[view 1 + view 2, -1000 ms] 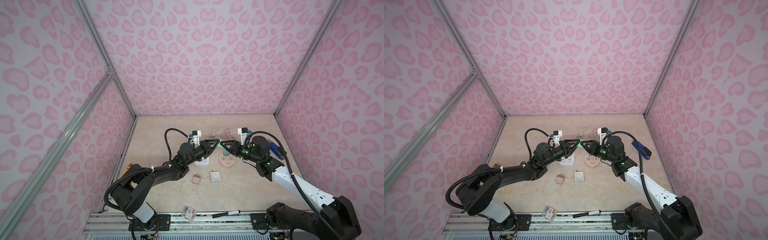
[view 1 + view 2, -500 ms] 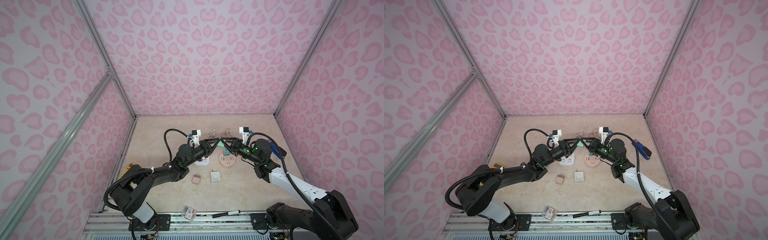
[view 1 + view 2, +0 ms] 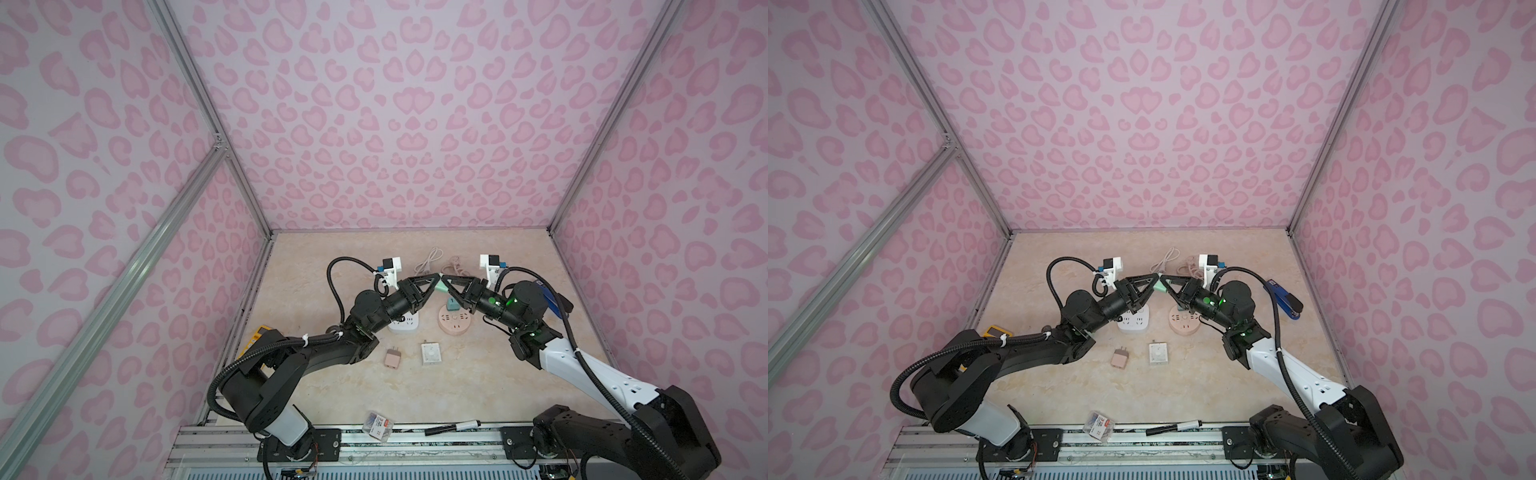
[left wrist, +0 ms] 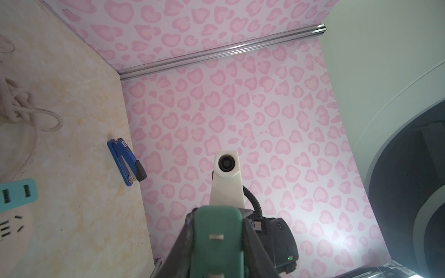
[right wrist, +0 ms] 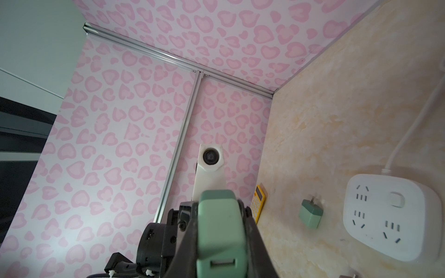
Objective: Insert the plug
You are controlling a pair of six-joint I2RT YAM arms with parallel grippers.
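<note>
The mint-green plug point(image 3: 441, 286), metal prongs at one end and a USB port at the other, hangs mid-frame in both top views, pinched by the left gripper point(image 3: 436, 277). The right gripper point(image 3: 445, 281), half-open earlier, now clamps it too.

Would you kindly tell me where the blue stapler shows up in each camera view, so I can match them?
Both top views: the blue stapler lies on the right side of the tabletop.
Left wrist: the blue stapler lies beside the wall.
Right wrist: not in it.
Shared landmark: the green plug, in all four.
</note>
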